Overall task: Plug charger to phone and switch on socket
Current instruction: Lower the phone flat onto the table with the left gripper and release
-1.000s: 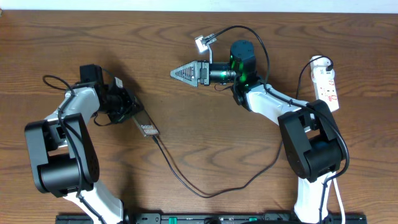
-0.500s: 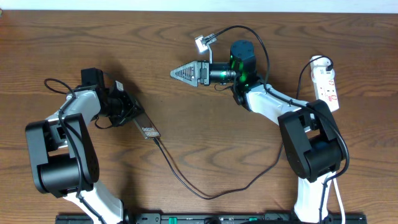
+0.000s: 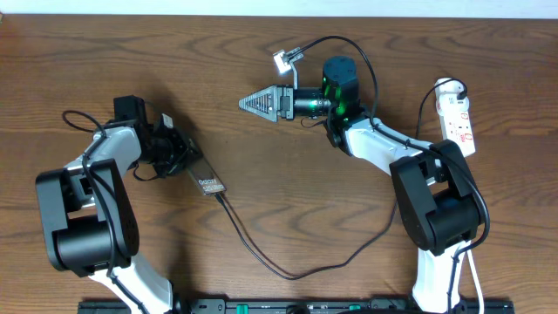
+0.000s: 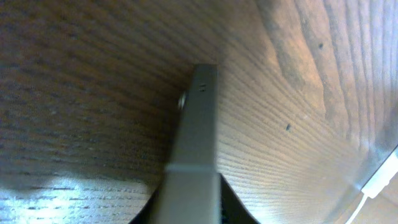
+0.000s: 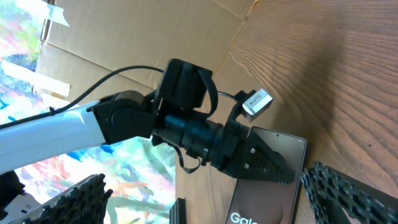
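The slim grey-brown phone slab with white lettering [image 3: 206, 181] sits on the left part of the brown wooden table [image 3: 288, 52]. It lies at the tips of the left gripper [image 3: 183, 160], and judging by the right wrist view it is tipped up rather than flat. The left jaws stand narrow, close on either side of the phone's thin edge, but I cannot tell whether they truly pinch it. The long thin black charger cable [image 3: 288, 273] meets the phone's near-right end, then loops toward the near edge and up to the right. Whether its tip is fully seated cannot be told. The right gripper [image 3: 248, 103] hangs wide and empty at the far middle, pointing left, well apart from the narrow white power strip with red switches [image 3: 459, 118] at the far right. The main risk seems to be the phone dropping flat if the left jaws let go, which could lever the plug tip out. The right arm must also swing back toward the strip, and the cable running beside it could snag and pull the plug free. A hard press on a switch may simply push the light strip away.
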You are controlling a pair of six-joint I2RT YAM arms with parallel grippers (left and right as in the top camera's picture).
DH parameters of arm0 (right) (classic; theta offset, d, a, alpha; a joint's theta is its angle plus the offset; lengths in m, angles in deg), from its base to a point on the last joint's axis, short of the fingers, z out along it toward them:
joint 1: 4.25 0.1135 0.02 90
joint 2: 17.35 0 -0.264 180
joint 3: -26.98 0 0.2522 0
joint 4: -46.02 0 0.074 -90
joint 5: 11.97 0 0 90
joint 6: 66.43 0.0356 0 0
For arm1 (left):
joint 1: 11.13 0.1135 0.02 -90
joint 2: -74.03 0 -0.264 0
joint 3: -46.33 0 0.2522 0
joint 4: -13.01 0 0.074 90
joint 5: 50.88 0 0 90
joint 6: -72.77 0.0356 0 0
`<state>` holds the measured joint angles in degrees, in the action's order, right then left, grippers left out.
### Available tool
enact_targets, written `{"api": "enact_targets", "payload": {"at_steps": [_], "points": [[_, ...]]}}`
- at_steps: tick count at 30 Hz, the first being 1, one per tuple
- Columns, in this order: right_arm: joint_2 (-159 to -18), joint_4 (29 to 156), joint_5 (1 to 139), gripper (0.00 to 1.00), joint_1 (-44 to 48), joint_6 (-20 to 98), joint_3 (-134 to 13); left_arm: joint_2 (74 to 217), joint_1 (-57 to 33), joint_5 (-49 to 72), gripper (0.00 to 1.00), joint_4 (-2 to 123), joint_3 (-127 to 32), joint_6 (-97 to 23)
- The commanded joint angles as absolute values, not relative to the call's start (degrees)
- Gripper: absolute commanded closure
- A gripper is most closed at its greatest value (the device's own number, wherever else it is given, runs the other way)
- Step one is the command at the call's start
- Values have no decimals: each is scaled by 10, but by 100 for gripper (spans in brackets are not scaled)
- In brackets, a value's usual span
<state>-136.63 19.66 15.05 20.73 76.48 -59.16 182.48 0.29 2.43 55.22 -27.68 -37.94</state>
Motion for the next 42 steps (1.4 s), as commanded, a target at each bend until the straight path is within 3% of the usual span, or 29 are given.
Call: {"api": "enact_targets", "payload": {"at_steps": [1, 7, 8, 10, 16, 19, 35, 42], "points": [[-1360, 196, 147, 1, 207, 751, -602, 1824, 1, 28, 68, 559, -265, -381], [-1360, 196, 146, 1, 207, 752, -602, 1824, 0, 28, 64, 565, -265, -381], [-1360, 196, 146, 1, 207, 751, -602, 1824, 0, 28, 55, 567, -265, -381], [-1360, 196, 146, 1, 207, 751, -602, 1824, 0, 28, 48, 570, -265, -381], [-1360, 196, 146, 1, 207, 751, -602, 1824, 1, 28, 41, 579, -265, -381], [-1360, 196, 145, 1, 207, 751, -602, 1824, 1, 28, 31, 588, -265, -381], [-1360, 213, 145, 1, 207, 725, -602, 1788, 1, 83, 25, 678, -266, -376], [-1360, 359, 237, 1, 204, 689, -602, 1630, 1, 83, 18, 668, -266, -344]]}}
